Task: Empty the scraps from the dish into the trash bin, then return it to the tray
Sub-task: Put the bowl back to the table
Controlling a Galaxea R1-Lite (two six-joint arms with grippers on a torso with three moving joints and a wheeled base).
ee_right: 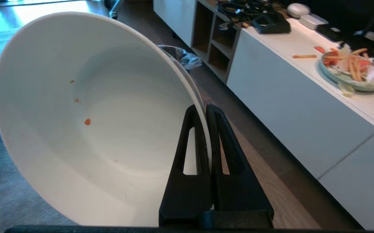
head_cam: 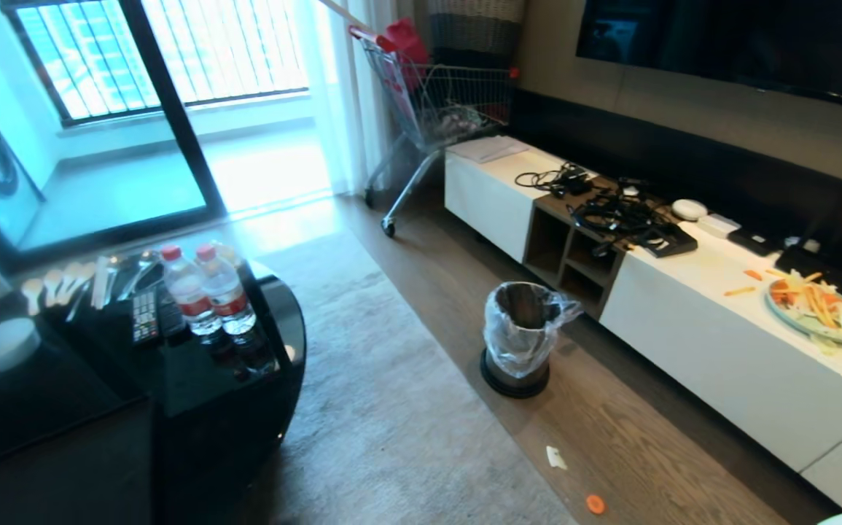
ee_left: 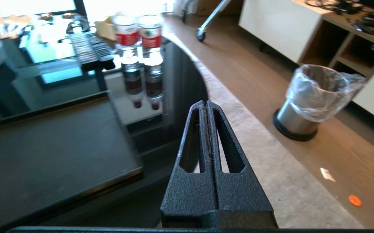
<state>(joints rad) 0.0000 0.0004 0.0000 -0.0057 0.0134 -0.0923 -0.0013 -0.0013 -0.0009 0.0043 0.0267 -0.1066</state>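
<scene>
My right claw point(ee_right: 206, 108) pinches the rim of the emptied dish point(ee_right: 86, 129); my left claw point(ee_left: 205, 105) hangs closed, empty, beside the tray point(ee_left: 51, 152); trash bin point(head_cam: 519, 339) on the floor.

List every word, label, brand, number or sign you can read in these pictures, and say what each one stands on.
No text here can be read for certain.
Two water bottles: red and white labels with print, too blurred to read.
Remote controls on the black table: button markings too small to read.
Trash bin, dish and tray: no lettering visible.
Pale-blue plate on the white cabinet: no lettering visible.
</scene>
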